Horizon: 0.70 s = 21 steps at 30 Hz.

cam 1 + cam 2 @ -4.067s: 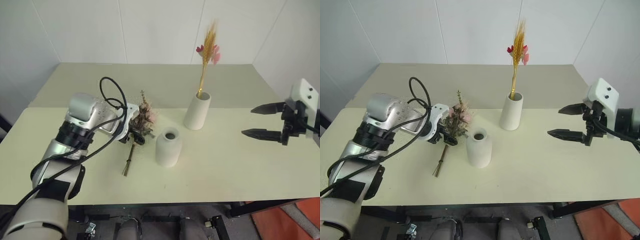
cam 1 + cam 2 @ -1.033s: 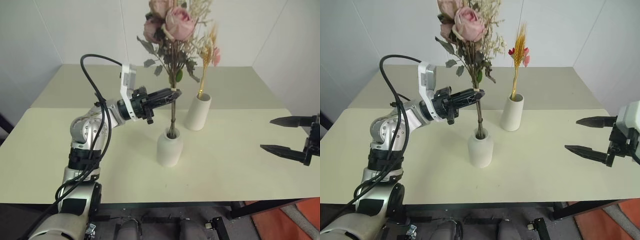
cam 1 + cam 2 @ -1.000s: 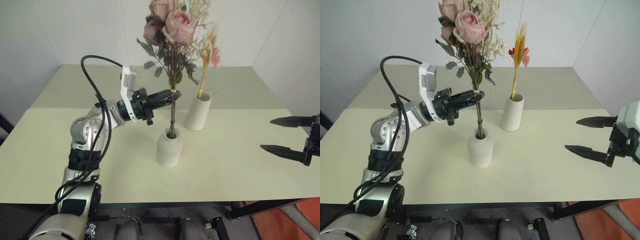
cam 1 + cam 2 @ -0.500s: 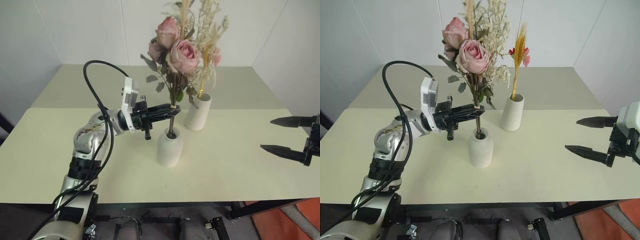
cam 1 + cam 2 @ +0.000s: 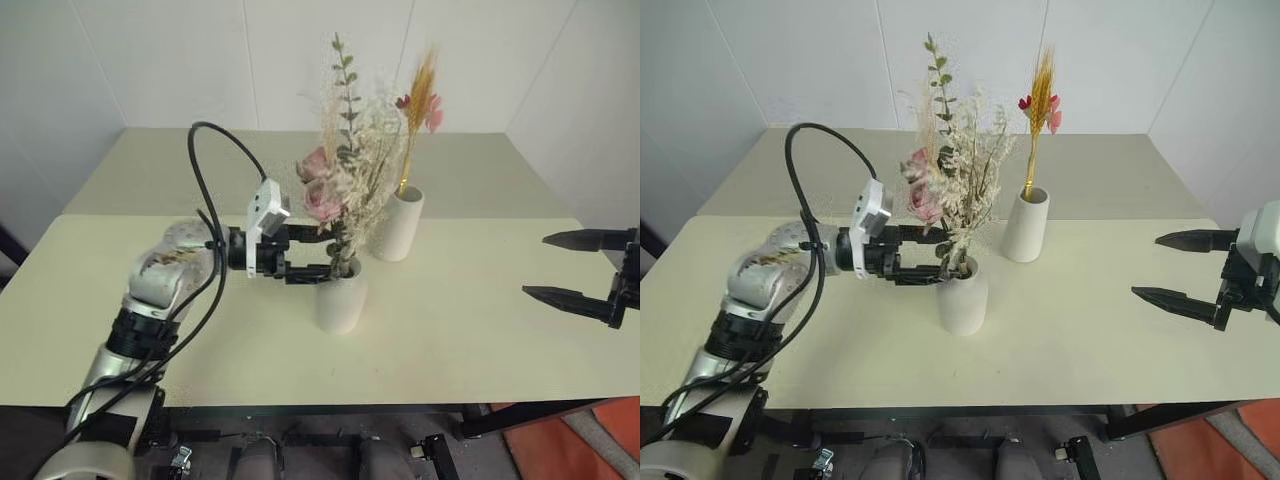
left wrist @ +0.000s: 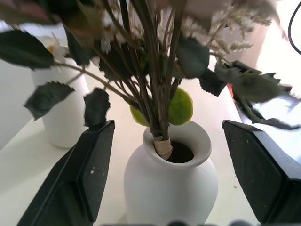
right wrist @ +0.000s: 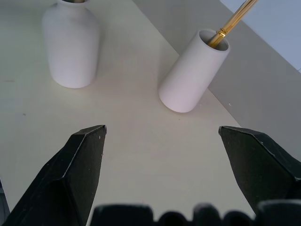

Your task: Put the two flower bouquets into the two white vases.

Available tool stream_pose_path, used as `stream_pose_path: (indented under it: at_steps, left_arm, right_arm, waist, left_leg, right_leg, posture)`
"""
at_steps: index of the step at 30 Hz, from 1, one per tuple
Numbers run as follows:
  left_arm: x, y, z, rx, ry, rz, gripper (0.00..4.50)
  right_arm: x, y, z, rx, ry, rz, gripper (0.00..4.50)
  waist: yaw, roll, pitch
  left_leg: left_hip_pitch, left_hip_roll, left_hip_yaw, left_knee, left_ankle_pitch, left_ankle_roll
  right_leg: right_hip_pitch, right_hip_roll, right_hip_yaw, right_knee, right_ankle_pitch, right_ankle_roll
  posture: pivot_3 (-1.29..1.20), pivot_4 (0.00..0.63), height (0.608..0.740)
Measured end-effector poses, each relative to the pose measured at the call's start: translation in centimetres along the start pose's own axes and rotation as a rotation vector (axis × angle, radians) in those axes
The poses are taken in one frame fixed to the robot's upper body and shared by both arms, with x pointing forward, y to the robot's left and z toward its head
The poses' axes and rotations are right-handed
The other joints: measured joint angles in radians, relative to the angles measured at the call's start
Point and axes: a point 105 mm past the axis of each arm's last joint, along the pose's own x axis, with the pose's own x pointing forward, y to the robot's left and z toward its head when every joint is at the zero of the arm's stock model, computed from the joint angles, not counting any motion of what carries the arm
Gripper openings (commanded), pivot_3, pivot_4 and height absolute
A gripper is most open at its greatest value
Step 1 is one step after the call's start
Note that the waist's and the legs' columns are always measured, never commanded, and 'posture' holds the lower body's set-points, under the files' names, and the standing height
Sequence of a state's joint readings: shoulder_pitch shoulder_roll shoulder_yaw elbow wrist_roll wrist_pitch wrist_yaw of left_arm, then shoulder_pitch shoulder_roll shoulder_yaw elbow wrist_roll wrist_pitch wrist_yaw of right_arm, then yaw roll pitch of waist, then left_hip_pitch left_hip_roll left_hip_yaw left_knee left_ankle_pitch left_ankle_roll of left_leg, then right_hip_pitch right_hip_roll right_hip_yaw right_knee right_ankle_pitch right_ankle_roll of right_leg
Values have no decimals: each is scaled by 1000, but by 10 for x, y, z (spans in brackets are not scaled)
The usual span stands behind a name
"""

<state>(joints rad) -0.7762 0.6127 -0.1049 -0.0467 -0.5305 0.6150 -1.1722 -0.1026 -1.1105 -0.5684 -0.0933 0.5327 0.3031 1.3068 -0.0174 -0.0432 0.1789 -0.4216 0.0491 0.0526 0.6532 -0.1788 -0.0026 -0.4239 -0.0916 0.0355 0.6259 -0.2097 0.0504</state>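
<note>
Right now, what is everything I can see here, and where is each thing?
Full bunch of pink roses, white sprigs and green leaves: one, stems standing in the shorter vase.
Slim bunch of yellow wheat-like stalks with small pink blooms: one, standing in the taller vase.
Shorter rounded matte white vase: one, mid-table.
Taller tapered matte white vase: one, behind it, toward the right.
Pale cream table: one, under everything.
Left gripper: black fingers spread either side of the rose stems.
Right gripper: black fingers open, above the table's right edge.
</note>
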Motion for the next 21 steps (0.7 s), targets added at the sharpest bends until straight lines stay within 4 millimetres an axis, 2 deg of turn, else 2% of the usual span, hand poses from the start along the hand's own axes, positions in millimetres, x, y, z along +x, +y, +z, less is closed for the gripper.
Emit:
stream_pose_path:
  at_steps: [5,11,14,16,21]
  left_arm:
    - [-40,2,10,71,77,56,3923]
    - [-108,-13,1,168,234,122,3923]
    - [-150,-12,21,223,238,264,3923]
    - [-169,-17,37,283,233,330,3923]
    - [-198,-31,48,326,238,457,3923]
  right_arm:
    - [0,-2,-1,1,-2,-3,4500]
    - [-2,-6,-1,6,-3,-5,4500]
    - [-4,-10,-1,-2,-9,-7,4500]
    - [-5,-14,-2,-1,-9,-13,4500]
    - [-2,-24,-8,1,-7,-25,4500]
  waist:
    - [-2,0,0]
    - [-1,0,0]
    - [3,0,0]
    - [4,0,0]
    - [3,1,0]
  left_leg:
    - [1,0,0,0,0,0]
    - [0,1,1,-2,0,0]
    - [0,2,2,-2,0,0]
    - [0,2,3,-3,0,0]
    - [1,3,4,-3,0,0]
  right_leg:
    - [0,0,0,0,-1,-1]
    - [-2,0,0,0,-4,-6]
    - [-2,-1,-1,-1,-4,-7]
    - [-2,-1,-1,-2,-4,-7]
    - [-2,-1,-1,-1,-4,-7]
  posture:
    - [0,150,740]
    - [0,150,740]
    - [0,150,740]
    - [0,150,740]
    - [0,150,740]
